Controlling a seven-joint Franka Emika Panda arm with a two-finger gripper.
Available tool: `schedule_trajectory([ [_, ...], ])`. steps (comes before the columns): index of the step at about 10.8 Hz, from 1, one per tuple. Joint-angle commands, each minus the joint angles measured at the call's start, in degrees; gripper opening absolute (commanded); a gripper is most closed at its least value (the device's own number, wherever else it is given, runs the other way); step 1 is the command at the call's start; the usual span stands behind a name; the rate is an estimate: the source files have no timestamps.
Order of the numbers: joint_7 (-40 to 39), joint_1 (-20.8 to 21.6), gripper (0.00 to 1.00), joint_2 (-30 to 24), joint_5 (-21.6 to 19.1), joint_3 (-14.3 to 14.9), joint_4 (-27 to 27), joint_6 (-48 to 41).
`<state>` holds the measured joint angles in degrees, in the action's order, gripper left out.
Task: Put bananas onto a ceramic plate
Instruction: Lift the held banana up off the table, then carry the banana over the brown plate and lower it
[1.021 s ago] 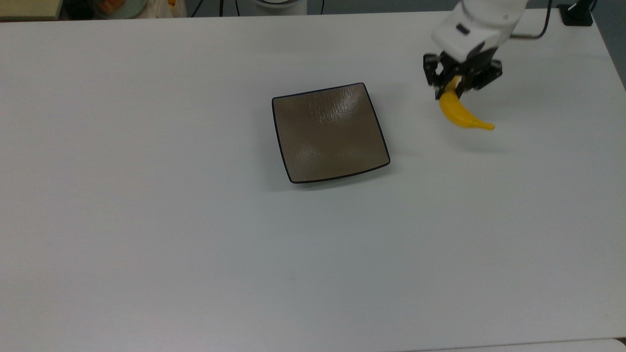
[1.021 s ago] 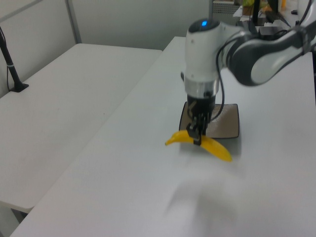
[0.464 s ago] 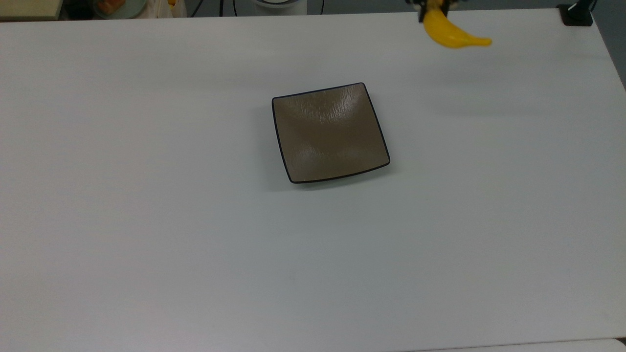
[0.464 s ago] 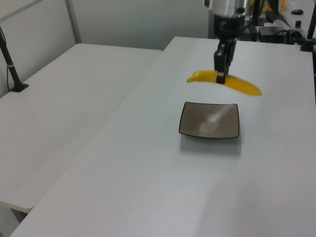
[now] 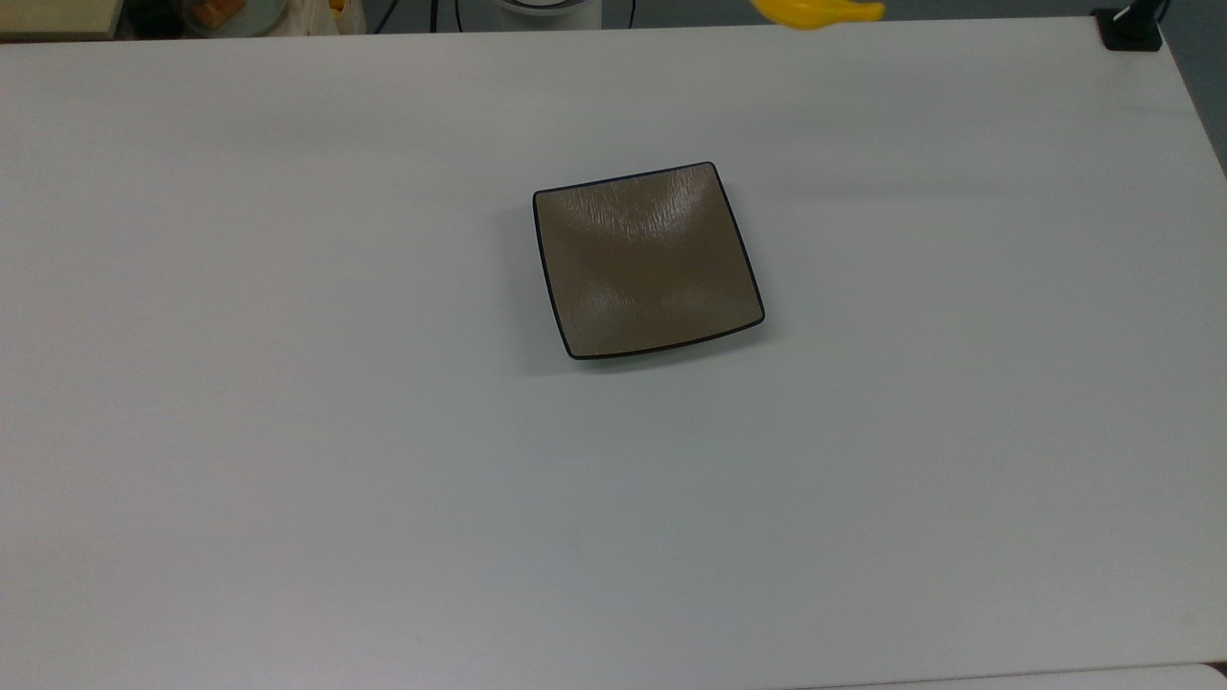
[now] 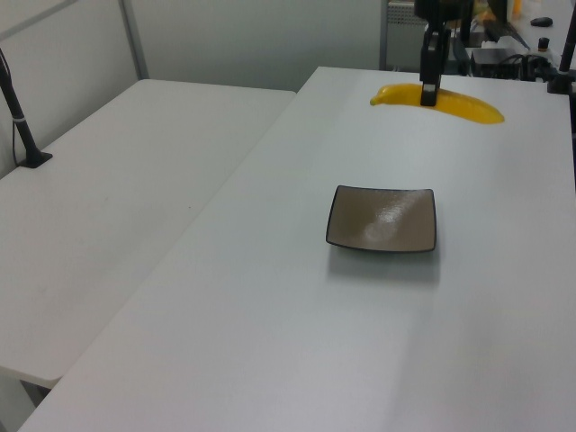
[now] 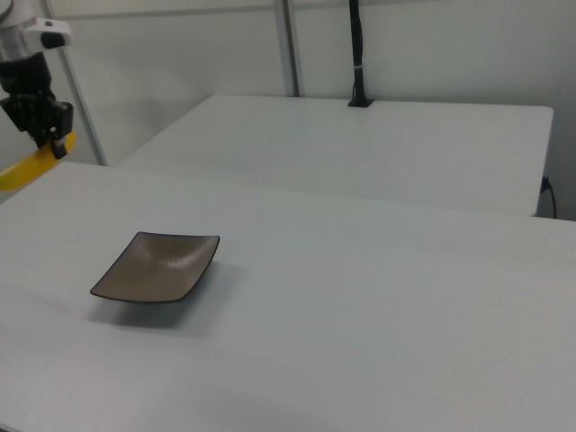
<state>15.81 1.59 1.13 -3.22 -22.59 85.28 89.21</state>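
Nearest in left view: ceramic plate (image 6: pixel 382 220) flat on white table (image 6: pixel 270 342), nothing in it; bare also in top view (image 5: pixel 647 259) and right view (image 7: pixel 157 267); glossy, prob. slick and breakable, so best left where it sits. Farther back, well apart and off the surface: banana (image 6: pixel 450 102) hanging roughly level, pinched near mid-length by gripper (image 6: pixel 429 93), fingers pressed onto it; looks light, stiff, smooth, curved; mid-length hold prob. balances it, but could pivot or slip.
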Motion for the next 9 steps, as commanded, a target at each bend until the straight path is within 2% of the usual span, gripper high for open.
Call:
schedule_trajectory([
  [1, -7.96, -6.14, 0.00, -1.31, -1.53, 0.00, 3.57, -0.53],
  [4, -12.90, -10.64, 0.00, 0.00, -1.53, 0.00, 6.99, -0.10],
  [7, -13.09, -10.91, 0.00, 5.35, -1.44, 0.00, 8.49, 0.61],
  [9, -13.09, -11.17, 0.00, 7.91, -1.52, 0.35, 11.29, 4.89],
])
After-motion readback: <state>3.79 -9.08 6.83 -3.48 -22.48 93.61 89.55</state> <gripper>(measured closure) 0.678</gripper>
